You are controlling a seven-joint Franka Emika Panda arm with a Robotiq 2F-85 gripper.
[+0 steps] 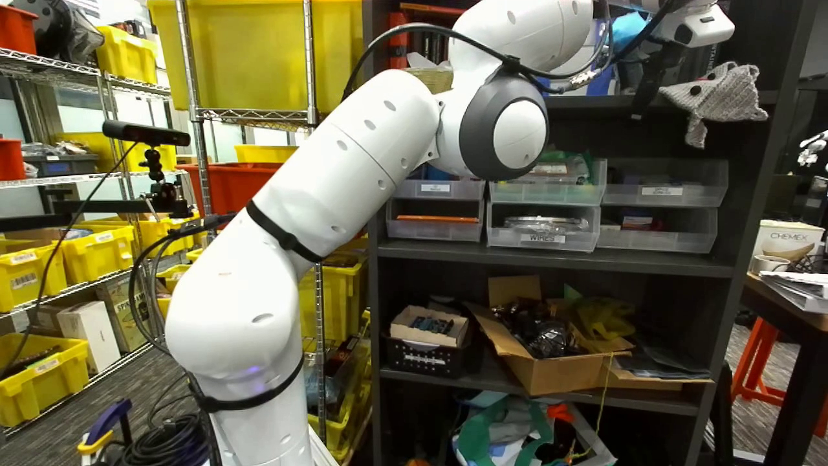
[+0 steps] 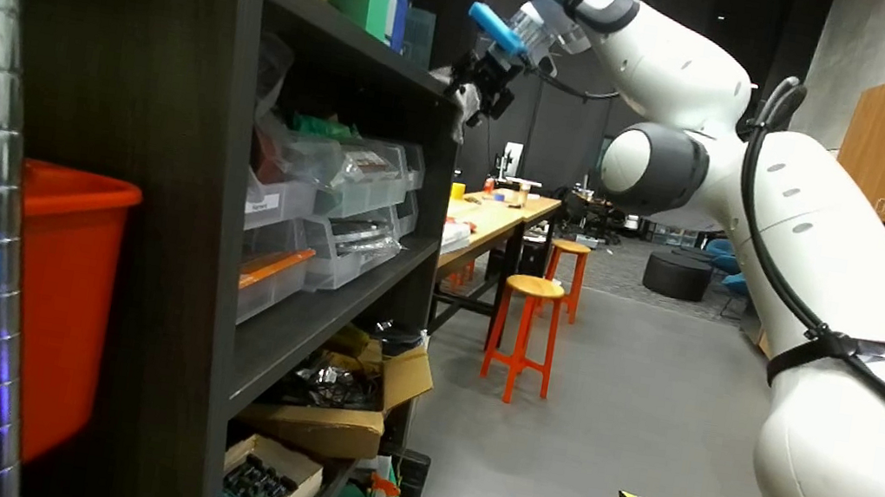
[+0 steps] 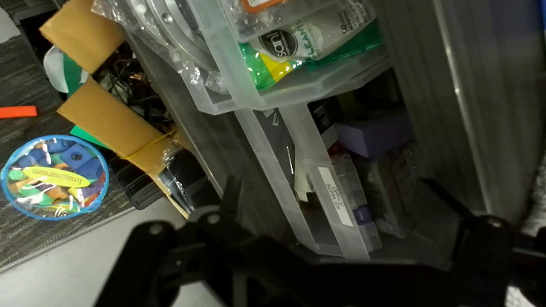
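Observation:
My gripper stands open in the wrist view, its two dark fingers spread wide with nothing between them. Past the fingers lies a clear plastic bin labelled office supplies, on a dark shelf. In an exterior view the gripper is at the shelf unit's upper front edge. A grey knitted toy hangs from the upper shelf close to the gripper. Part of that toy shows behind the gripper, and grey fuzz appears at the wrist view's right edge. Whether gripper and toy touch, I cannot tell.
Stacked clear bins fill the middle shelf. Below stand an open cardboard box and a bag. Yellow bins on wire racks stand beside the arm. A stool is on the floor.

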